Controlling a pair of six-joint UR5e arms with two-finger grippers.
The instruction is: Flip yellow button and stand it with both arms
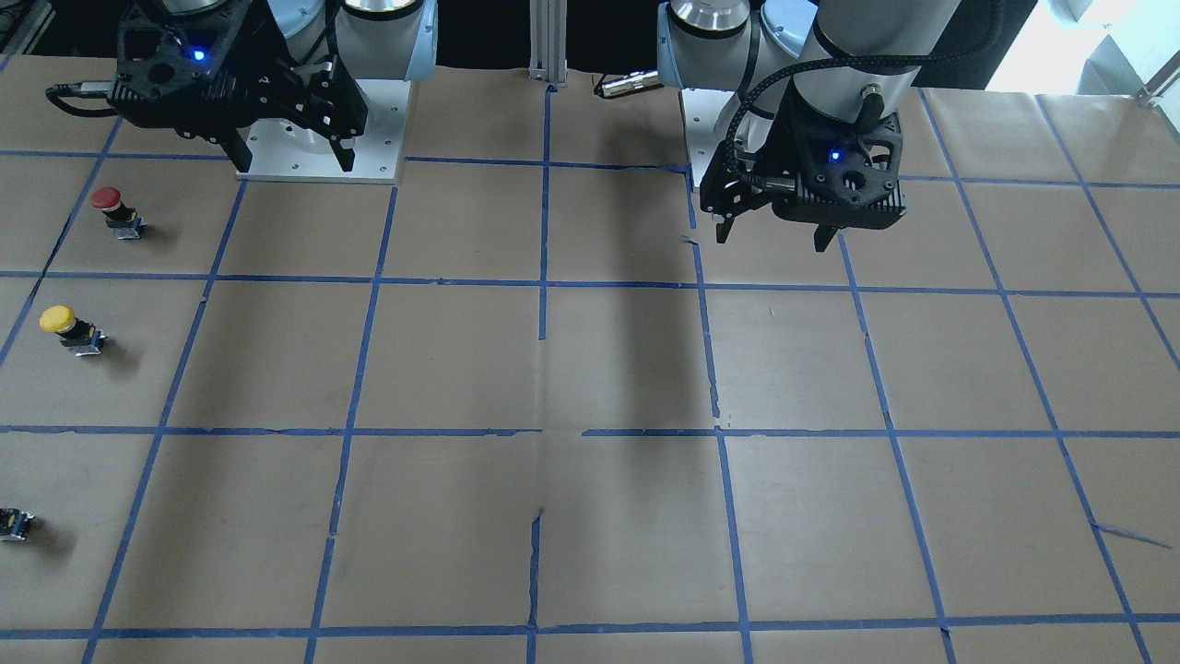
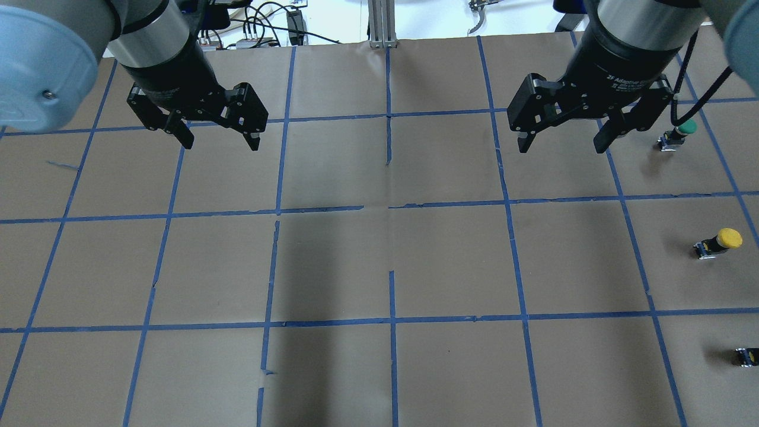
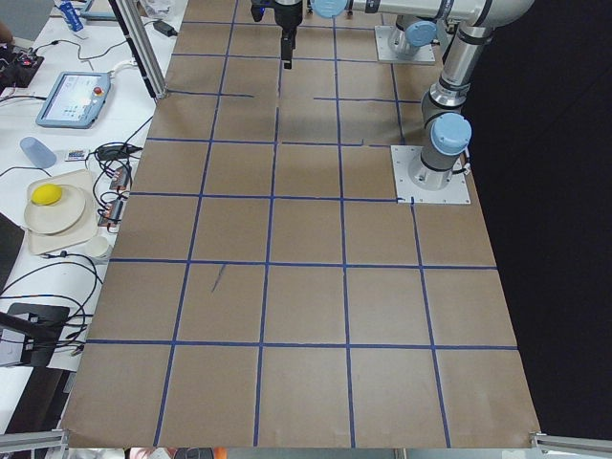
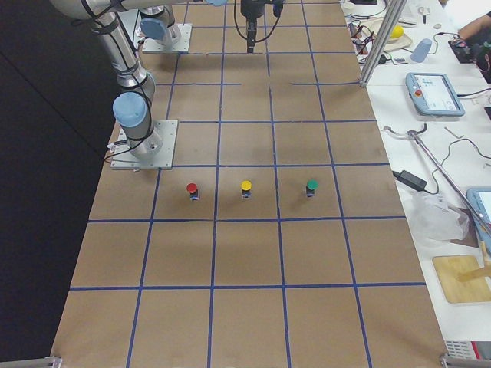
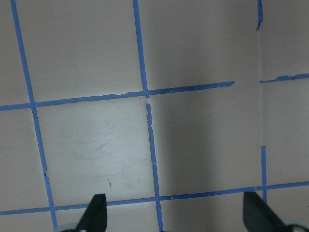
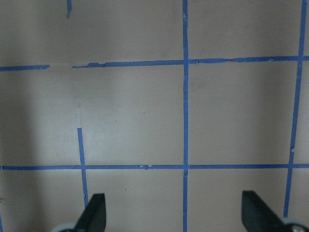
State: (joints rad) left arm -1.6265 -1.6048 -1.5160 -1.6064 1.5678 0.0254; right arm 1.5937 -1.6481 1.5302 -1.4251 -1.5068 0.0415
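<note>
The yellow button (image 2: pixel 719 242) stands far out on my right side, yellow cap up on its black and grey body. It also shows in the front-facing view (image 1: pixel 69 327) and the right side view (image 4: pixel 245 188). My right gripper (image 2: pixel 560 141) hangs open and empty above the table, well back and inward of the button; it also shows in the front-facing view (image 1: pixel 295 161). My left gripper (image 2: pixel 217 141) hangs open and empty over the left half, and also shows in the front-facing view (image 1: pixel 776 238). Both wrist views show only bare paper between the open fingertips (image 5: pixel 98 212) (image 6: pixel 95 212).
A red-capped button (image 1: pixel 116 211) stands nearer my base and a green-capped one (image 2: pixel 678 134) farther out, in line with the yellow button. The brown paper table carries a blue tape grid. The arm base plates (image 1: pixel 323 148) sit at the robot's side. A cluttered bench lines the table's far side.
</note>
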